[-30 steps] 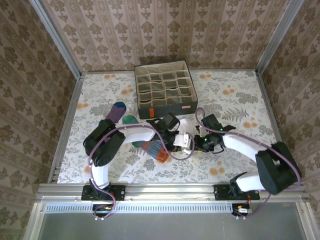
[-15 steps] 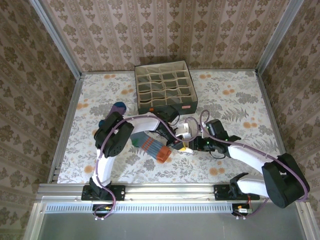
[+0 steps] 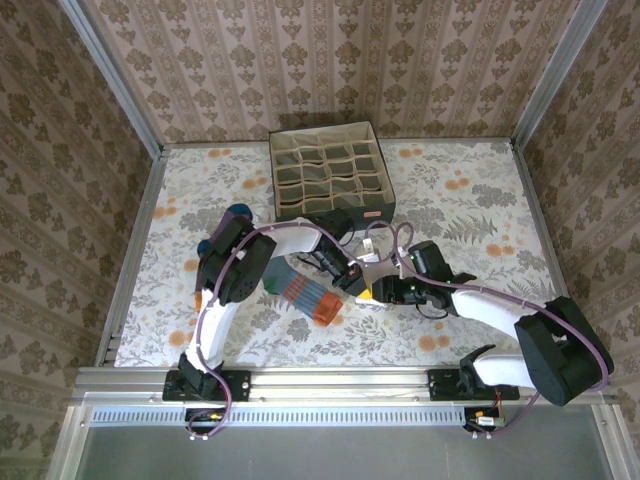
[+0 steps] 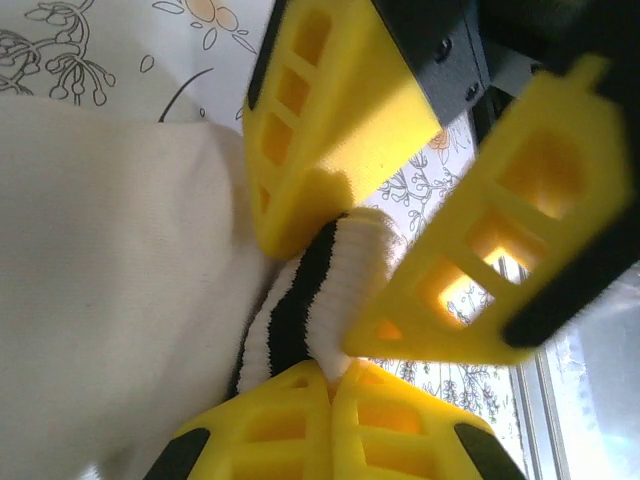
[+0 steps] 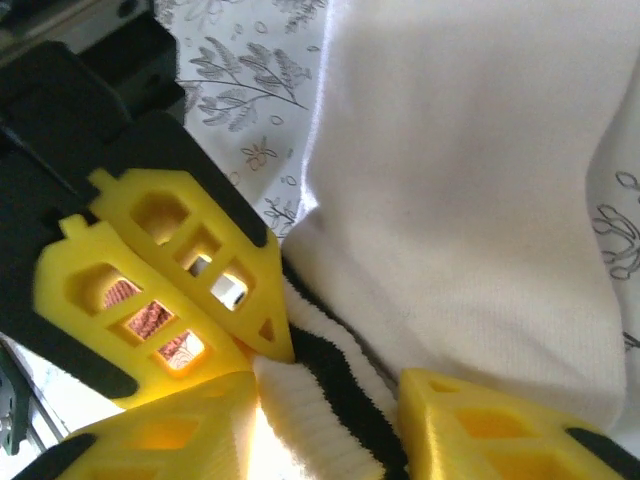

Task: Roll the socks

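A white sock (image 3: 372, 263) with black stripes is bunched at mid-table between both grippers. My left gripper (image 3: 352, 278) is shut on the edge of its ribbed cuff (image 4: 330, 290); its fingertips (image 4: 300, 420) meet on the white fabric. My right gripper (image 5: 330, 400) stands open with one finger on each side of the same cuff (image 5: 320, 420), both touching it. The right gripper's fingers (image 4: 330, 130) show opposite the left's. A grey-blue striped sock (image 3: 303, 290) with an orange cuff lies left of them. A purple sock (image 3: 236, 213) peeks out behind the left arm.
The grey compartment box (image 3: 330, 218) stands just behind the grippers at the table's back centre. The left arm arches over the striped sock. Metal rails run along the table's left, right and near edges.
The left arm has swung its elbow back toward the purple sock. The right gripper has slid left toward the cuff, and its jaws have widened. The white sock has stayed in about the same place.
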`<state>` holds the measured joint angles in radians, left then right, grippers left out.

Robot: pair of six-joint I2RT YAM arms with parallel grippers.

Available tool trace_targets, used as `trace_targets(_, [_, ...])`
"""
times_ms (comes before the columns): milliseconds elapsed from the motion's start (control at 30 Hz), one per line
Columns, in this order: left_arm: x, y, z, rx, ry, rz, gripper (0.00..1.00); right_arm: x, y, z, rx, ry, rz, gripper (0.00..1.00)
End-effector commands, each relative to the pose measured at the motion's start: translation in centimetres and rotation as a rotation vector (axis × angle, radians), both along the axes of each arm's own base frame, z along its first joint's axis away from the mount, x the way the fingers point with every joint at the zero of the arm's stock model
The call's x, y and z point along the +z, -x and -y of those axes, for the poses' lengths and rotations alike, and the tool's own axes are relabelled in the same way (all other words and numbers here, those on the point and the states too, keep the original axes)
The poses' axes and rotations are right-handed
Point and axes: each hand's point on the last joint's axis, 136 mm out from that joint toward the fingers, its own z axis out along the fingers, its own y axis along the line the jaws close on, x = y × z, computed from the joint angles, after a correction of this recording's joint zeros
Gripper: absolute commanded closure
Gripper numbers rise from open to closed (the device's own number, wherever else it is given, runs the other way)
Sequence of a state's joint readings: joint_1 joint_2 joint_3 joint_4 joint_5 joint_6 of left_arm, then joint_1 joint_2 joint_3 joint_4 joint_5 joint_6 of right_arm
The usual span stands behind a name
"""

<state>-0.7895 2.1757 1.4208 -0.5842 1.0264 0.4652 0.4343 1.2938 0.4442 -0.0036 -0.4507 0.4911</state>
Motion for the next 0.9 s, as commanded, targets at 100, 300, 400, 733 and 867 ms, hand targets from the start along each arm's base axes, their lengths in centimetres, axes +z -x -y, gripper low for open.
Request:
trace_targets(100, [-1.6,0.0,-1.0,0.027,-0.078,0.001,0.96,-2.1,1.0,1.5,-0.040,0.155,-0.102,0.88])
trace_targets(300, [-0.8,-1.0,-1.7,0.065,-0.018,0.163,0.79,-3.9,2.3,5.0,-0.160,0.349,-0.240,1.00])
trace_targets(400, [0.4,-2.0,-2.2,0.096,0.048,0.314,0.77,-4.9,3.0,5.9,-0.175,0.418,-0.310,1.00])
trace_targets(733, [3.5,-0.3,-3.2,-0.014,0.304,1.054,0.67,-5.9,3.0,5.5,-0.138,0.453,-0.387,1.00])
trace_targets(867, [3.0,0.6,-2.2,-0.105,0.298,1.217,0.66,-6.2,3.2,5.1,-0.119,0.446,-0.415,1.00])
